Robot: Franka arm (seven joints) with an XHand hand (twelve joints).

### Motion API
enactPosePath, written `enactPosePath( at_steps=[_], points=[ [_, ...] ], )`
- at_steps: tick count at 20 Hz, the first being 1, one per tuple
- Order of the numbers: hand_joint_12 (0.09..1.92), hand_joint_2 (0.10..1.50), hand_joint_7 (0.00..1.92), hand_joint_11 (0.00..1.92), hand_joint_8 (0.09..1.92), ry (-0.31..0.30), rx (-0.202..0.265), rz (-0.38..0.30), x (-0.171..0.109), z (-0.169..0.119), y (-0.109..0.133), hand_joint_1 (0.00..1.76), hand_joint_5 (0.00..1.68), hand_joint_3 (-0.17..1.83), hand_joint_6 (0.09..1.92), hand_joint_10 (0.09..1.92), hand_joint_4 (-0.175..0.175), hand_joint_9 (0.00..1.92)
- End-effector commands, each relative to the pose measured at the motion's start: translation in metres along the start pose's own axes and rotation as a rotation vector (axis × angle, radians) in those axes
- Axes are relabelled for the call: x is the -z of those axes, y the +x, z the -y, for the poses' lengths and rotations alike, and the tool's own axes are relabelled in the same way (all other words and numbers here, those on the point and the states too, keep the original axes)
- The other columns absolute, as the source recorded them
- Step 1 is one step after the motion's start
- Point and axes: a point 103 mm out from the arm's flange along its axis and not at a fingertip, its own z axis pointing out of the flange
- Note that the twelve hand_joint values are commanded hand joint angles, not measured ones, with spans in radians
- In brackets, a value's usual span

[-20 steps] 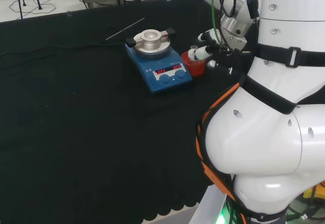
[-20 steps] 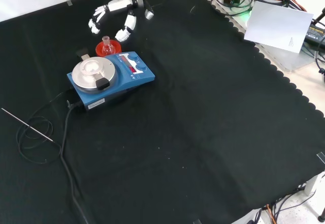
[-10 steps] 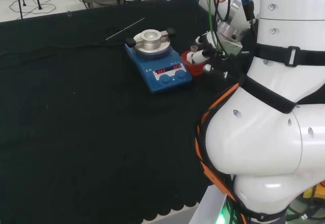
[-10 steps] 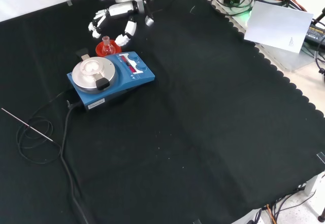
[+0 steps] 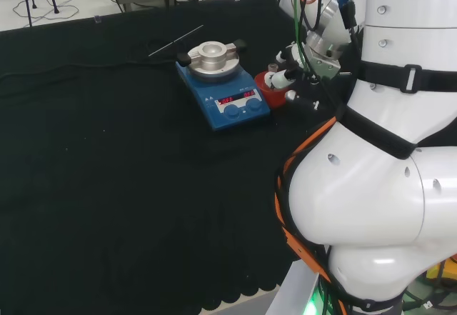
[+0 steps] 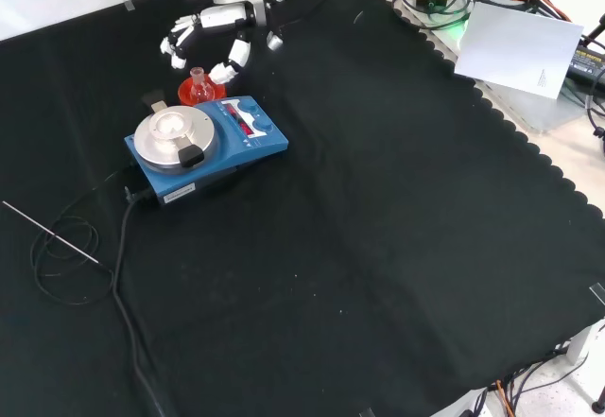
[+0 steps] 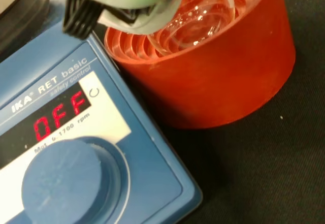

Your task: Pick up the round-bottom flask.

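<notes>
Red stand (image 6: 201, 91) holds the flask (image 6: 198, 79); the hand (image 6: 210, 39) hovers above, fingers spread, empty. Reaching step; next, lower and close around the neck.

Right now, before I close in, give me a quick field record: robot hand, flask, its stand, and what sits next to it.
robot hand: fingers spread and relaxed, hovering above the flask, holding nothing
round-bottom flask: clear glass, upright, neck up, seated in its stand
stand: red ribbed ring on the black cloth
neighbour: blue hotplate stirrer right beside the stand, in the front view just below it
contact: none seen between robot hand and flask
</notes>
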Motion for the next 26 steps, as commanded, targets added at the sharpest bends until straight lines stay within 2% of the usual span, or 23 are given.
enactPosePath(
  at_steps=[1,12,15,17,26],
  points=[
    [1.4,0.57,0.16,0.04,0.67,-0.002,0.015,-0.02,0.004,-0.005,-0.003,1.0,0.54,0.75,0.55,0.74,-0.056,0.39],
    [1.4,0.57,0.17,0.05,0.67,-0.004,0.018,-0.003,-0.005,-0.006,0.005,1.0,0.61,0.77,0.68,0.74,-0.061,0.4],
    [1.4,0.57,0.18,0.05,0.67,-0.006,-0.008,-0.043,-0.006,-0.007,0.004,1.0,0.64,0.78,0.71,0.74,-0.061,0.4],
    [1.41,0.57,0.18,0.05,0.67,-0.011,-0.01,-0.046,-0.006,-0.007,0.004,1.01,0.65,0.78,0.72,0.74,-0.061,0.41],
    [1.4,0.59,0.2,0.07,0.68,-0.027,0.006,-0.04,-0.006,-0.007,0.008,1.01,0.68,0.77,0.76,0.74,-0.065,0.42]
  ],
)
